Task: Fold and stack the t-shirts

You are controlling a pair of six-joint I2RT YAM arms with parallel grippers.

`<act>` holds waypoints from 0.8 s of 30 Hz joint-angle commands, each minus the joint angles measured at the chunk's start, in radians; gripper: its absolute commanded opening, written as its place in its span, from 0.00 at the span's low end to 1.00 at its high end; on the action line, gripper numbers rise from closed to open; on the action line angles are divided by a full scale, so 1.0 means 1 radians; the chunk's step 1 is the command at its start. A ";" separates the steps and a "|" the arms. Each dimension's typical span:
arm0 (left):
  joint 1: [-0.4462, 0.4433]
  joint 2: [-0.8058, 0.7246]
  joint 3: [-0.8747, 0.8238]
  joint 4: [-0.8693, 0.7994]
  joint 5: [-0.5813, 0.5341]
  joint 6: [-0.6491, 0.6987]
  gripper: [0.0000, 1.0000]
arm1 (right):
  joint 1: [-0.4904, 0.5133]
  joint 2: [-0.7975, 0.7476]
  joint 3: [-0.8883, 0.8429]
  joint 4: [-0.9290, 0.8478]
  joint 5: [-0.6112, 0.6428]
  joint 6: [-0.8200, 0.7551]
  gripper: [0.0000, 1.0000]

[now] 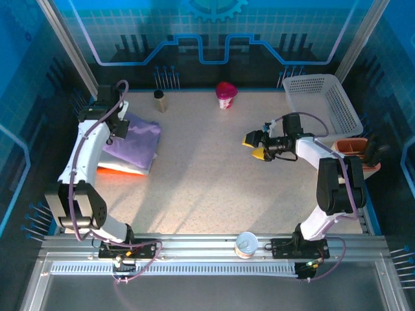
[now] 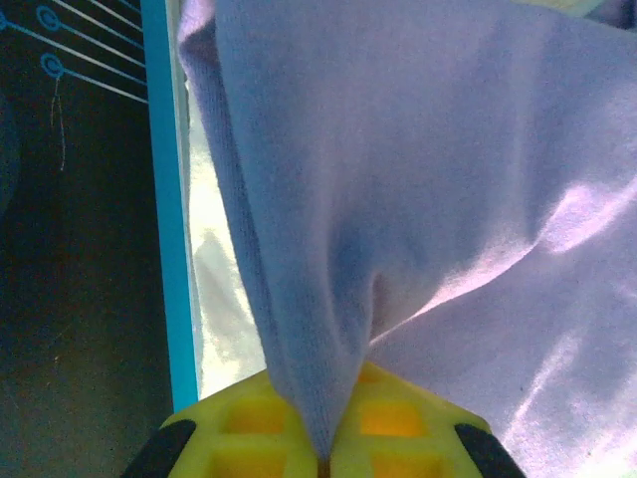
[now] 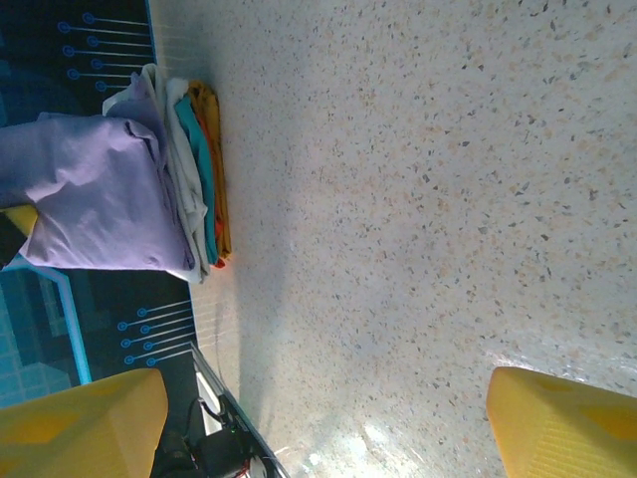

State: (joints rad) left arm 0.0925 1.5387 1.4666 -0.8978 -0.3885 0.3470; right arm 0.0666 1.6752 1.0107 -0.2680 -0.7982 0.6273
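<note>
The top shirt (image 1: 133, 144) is plain lavender-purple. Beneath it in the pile lie a white shirt (image 3: 184, 199), a teal layer (image 3: 199, 164) and an orange shirt (image 3: 217, 149). The worktop (image 1: 207, 188) is pale beige with fine dark speckles. The basket (image 1: 324, 103) is white mesh and the cup (image 1: 225, 95) is magenta. The left arm (image 1: 85, 154) and right arm (image 1: 311, 148) are white with black joints and violet cables; their jaws are yellow. The backdrop (image 1: 207, 32) is dark blue with bright blue line patterns.
</note>
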 commanded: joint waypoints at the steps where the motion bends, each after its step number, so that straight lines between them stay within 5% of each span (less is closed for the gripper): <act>1: 0.024 0.025 -0.011 0.041 -0.062 -0.004 0.00 | 0.012 0.016 0.001 0.013 -0.038 -0.002 0.84; 6: 0.046 0.057 -0.025 0.063 -0.161 -0.020 0.03 | 0.011 0.015 -0.007 0.013 -0.042 -0.005 0.84; 7: 0.056 0.066 -0.022 0.060 -0.172 -0.030 0.12 | 0.012 0.012 -0.008 0.012 -0.043 -0.006 0.84; 8: 0.067 0.075 -0.017 0.055 -0.177 -0.049 0.28 | 0.013 0.009 -0.008 0.010 -0.043 -0.007 0.84; 10: 0.089 0.101 0.005 0.033 -0.209 -0.103 0.85 | 0.012 0.005 -0.007 0.003 -0.043 -0.012 0.84; 11: 0.095 0.115 0.014 0.023 -0.229 -0.112 0.98 | 0.013 0.003 -0.006 -0.001 -0.044 -0.014 0.84; 18: 0.080 0.173 0.139 -0.087 -0.245 -0.233 0.99 | 0.013 -0.018 -0.012 -0.007 -0.033 -0.018 0.84; 24: 0.057 0.121 0.128 -0.033 -0.074 -0.343 0.97 | 0.014 -0.017 -0.026 0.012 -0.031 -0.006 0.84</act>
State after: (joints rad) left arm 0.1539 1.7031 1.5810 -0.9352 -0.5568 0.0986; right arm 0.0669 1.6814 0.9955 -0.2607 -0.8165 0.6270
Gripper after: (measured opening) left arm 0.975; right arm 0.843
